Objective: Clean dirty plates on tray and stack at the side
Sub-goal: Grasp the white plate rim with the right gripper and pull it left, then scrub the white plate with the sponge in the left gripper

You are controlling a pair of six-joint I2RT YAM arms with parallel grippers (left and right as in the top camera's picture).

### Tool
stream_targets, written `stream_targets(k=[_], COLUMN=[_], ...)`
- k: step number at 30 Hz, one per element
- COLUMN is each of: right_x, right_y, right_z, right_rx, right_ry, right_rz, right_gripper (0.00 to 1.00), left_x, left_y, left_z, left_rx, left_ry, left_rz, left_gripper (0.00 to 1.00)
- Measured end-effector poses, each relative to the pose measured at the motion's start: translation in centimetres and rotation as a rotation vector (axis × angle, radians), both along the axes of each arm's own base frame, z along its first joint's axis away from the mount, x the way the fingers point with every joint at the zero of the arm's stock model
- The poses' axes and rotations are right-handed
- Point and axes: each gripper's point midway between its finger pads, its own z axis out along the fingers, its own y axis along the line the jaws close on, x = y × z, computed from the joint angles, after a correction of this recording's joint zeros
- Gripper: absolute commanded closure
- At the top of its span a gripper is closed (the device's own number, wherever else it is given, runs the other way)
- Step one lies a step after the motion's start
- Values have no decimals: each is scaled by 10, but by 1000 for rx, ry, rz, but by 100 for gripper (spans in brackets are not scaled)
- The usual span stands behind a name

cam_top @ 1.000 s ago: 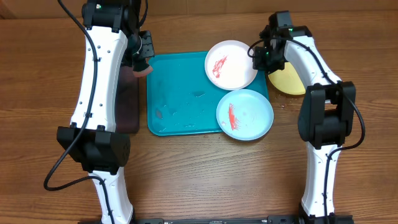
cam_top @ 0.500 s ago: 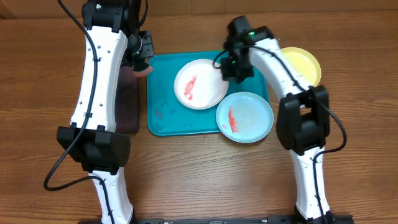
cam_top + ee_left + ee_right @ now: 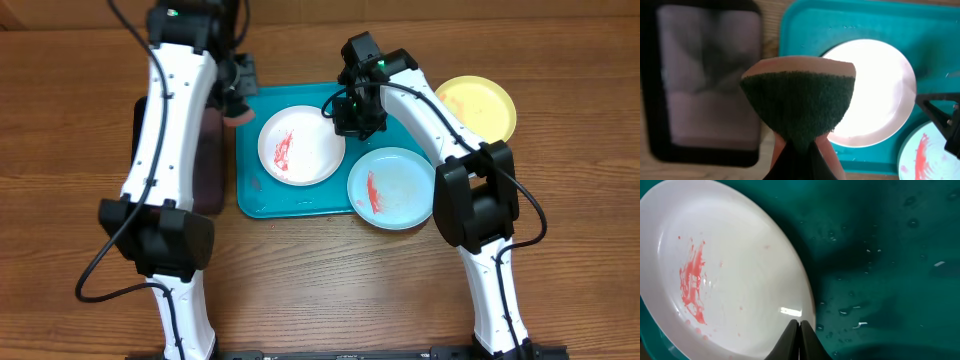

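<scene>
Our right gripper (image 3: 799, 329) pinches the red-smeared white plate (image 3: 730, 265) by its rim over the turquoise tray (image 3: 880, 255). Our left gripper (image 3: 801, 152) clamps a green-faced sponge (image 3: 799, 105) just ahead of its fingers.

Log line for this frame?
left gripper: shut on sponge | right gripper: shut on white plate rim, on tray | blue plate: red smear | yellow plate: off tray

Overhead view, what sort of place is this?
Likely a robot lab bench staged for dish cleaning: wooden table, turquoise tray holding a red-smeared white plate, sponge in the left gripper.
</scene>
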Motion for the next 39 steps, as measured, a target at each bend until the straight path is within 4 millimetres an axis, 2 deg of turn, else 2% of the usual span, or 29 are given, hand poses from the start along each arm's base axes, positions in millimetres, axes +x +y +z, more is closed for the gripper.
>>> stream_targets(k=[6, 9, 11, 16, 21, 28, 31, 35, 39], right_x=[-6, -9, -10, -14, -17, 0, 8, 17, 3], right_y=[7, 11, 15, 18, 12, -5, -18, -31, -34], right_z=[-29, -31, -29, -24, -16, 20, 27, 12, -20], right_rx=[29, 53, 77, 104, 94, 85, 44, -5, -23], right_ry=[66, 87, 94, 114, 140, 67, 27, -1, 46], right_rz=[9, 7, 15, 24, 22, -10, -35, -66, -67], right_gripper=[95, 73, 67, 61, 60, 59, 56, 57, 60], left_x=[-3, -10, -13, -10, -8, -6, -5, -5, -4], left_y=[-27, -32, -33, -34, -35, -36, -36, -36, -36], left_z=[-53, -75, -83, -86, -85, -85, -85, -85, -85], left_rx=[-23, -35, -40, -50, -55, -57, -58, -59, -59], left_ry=[63, 104, 123, 113, 104, 95, 90, 90, 89], left_rz=[-61, -73, -74, -74, -75, -75, -75, -76, -76], left_gripper=[96, 96, 96, 96, 96, 96, 96, 96, 96])
